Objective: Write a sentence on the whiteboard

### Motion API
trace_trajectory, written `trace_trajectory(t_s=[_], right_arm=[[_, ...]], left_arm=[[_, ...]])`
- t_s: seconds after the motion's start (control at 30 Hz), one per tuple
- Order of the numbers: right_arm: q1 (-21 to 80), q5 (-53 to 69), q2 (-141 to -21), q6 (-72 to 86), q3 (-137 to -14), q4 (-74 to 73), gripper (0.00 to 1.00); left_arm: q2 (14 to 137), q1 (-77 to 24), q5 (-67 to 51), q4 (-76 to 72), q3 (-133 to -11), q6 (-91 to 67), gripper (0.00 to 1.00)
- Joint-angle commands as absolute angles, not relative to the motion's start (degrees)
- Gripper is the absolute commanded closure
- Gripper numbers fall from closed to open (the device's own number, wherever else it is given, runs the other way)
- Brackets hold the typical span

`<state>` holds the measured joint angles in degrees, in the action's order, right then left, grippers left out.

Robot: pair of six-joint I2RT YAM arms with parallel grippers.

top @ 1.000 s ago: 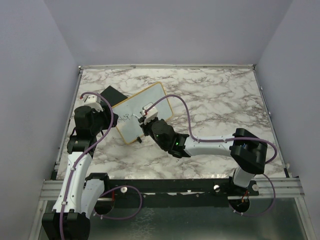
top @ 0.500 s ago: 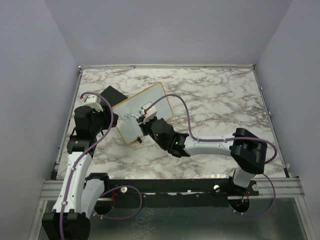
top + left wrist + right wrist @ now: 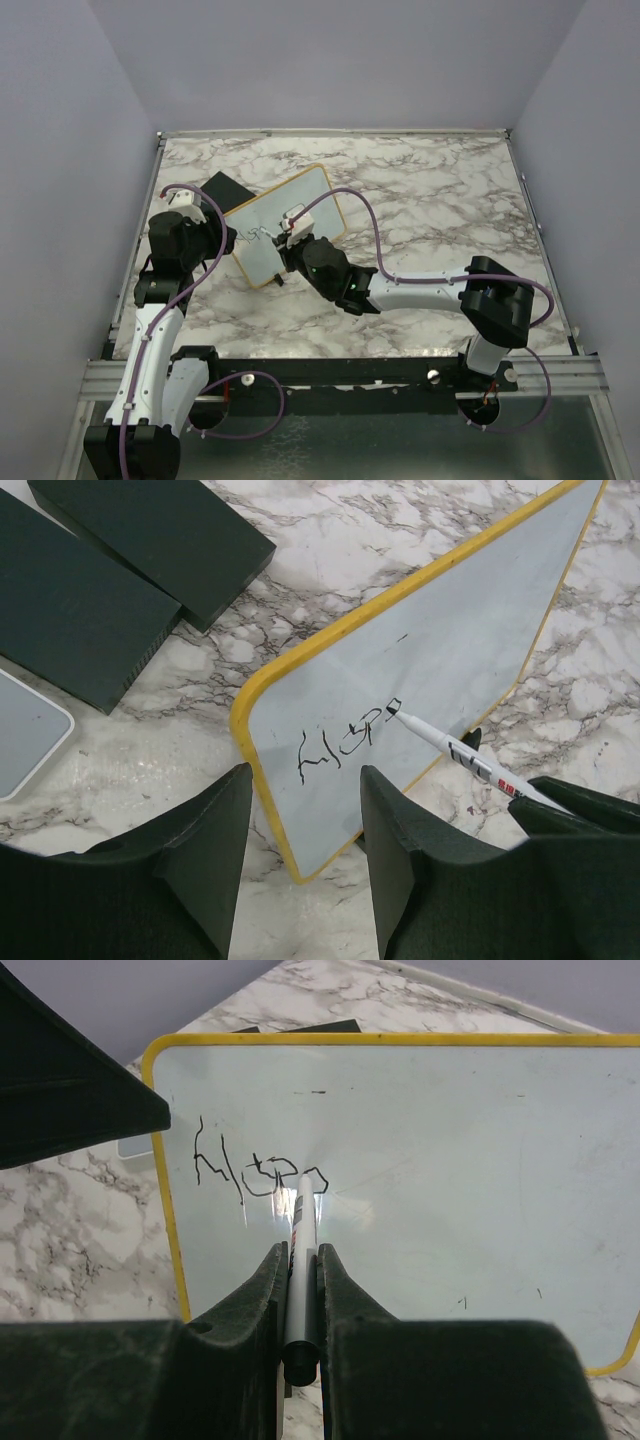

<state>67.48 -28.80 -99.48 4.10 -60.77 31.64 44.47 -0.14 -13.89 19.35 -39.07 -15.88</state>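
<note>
Whiteboard (image 3: 450, 1160), yellow-framed white panel, was mid-sentence: right gripper (image 3: 300, 1252) clamped slim white marker (image 3: 303, 1210) ahead; left gripper (image 3: 305, 780) gaped, perhaps bracing; rightward strokes were due.

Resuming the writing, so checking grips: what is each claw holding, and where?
Right claw: thin white marker pen, pinched by its rear barrel, tip on the yellow-framed whiteboard. Left claw: open, holding nothing.

A black block (image 3: 70, 605) lies flat on the marble table (image 3: 430, 200). A second block (image 3: 165, 535) lies side by side with it, close against it. A grey, white-rimmed panel (image 3: 25, 730) lies just beside the first block, on its other side.
</note>
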Motion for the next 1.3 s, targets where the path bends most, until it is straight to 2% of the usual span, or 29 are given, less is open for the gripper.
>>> trace_trajectory(t_s=[0.0,1.27], right_arm=[[67.24,-28.20,-99.96,5.26,-59.34,31.06,1.00],[67.90,-33.97,-98.34,5.12,-57.72,31.11,1.00]], left_arm=[[43.94,-0.53,-13.72,18.82,-38.75,-16.13,0.51],[43.81,-0.46,-13.71,18.84,-38.69,-16.17,0.51]])
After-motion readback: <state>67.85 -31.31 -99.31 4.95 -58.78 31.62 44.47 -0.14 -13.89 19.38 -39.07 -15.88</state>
